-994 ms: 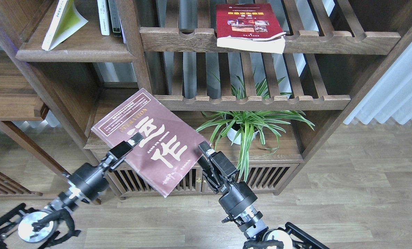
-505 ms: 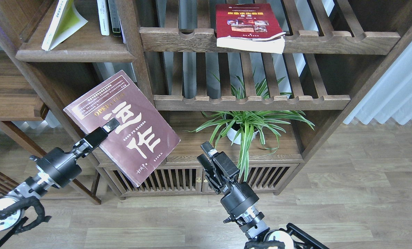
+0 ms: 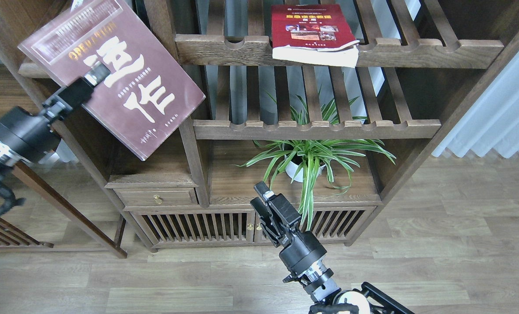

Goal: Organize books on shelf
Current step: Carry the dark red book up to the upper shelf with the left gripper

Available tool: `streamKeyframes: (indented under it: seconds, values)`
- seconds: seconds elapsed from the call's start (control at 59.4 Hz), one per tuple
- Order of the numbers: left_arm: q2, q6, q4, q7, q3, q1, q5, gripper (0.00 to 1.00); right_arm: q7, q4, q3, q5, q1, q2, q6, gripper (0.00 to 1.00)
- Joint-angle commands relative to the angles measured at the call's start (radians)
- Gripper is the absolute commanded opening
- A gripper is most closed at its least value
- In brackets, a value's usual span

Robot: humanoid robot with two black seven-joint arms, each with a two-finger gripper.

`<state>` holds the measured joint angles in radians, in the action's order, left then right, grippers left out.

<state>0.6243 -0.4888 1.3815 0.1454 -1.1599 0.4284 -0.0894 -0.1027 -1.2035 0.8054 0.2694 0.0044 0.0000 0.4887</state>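
My left gripper (image 3: pixel 97 75) is shut on a dark maroon book (image 3: pixel 146 98) with big white characters. It holds the book tilted, high at the upper left, in front of the shelf (image 3: pixel 30 69), whose solid board is mostly hidden behind the cover. A red book (image 3: pixel 312 32) with a yellow title and photos lies flat on the upper slatted rack (image 3: pixel 416 50), its pages overhanging the front rail. My right gripper (image 3: pixel 259 196) hangs low in front of the cabinet, open, holding nothing.
A spider plant in a white pot (image 3: pixel 314 159) stands on the lower board beside my right gripper. A second slatted rack (image 3: pixel 316 128) runs above it. A post (image 3: pixel 194 152) divides the bookcase. White curtains (image 3: pixel 499 113) hang at right.
My left arm has lifted the maroon book up and to the left, from the cabinet's height to the upper left shelf. The right gripper has let go of the book's edge and barely moved.
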Motion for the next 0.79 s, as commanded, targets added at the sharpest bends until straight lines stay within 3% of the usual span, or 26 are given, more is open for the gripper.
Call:
streamKeyframes:
  seconds: [0.0,0.607,0.775]
  values:
    - [0.009,0.0,-0.001,-0.003,-0.02,0.026,-0.016,0.02,0.0,0.002,0.0,0.001,0.0,0.0,0.0,0.77]
    - [0.02,0.0,-0.001,-0.006,-0.038,0.251,-0.078,0.02,0.001,0.005,-0.003,-0.003,0.0,0.0,0.0,0.77]
    - [0.118,0.0,-0.001,-0.004,-0.058,0.251,-0.078,0.02,0.001,0.005,-0.003,-0.004,-0.001,0.0,0.0,0.78]
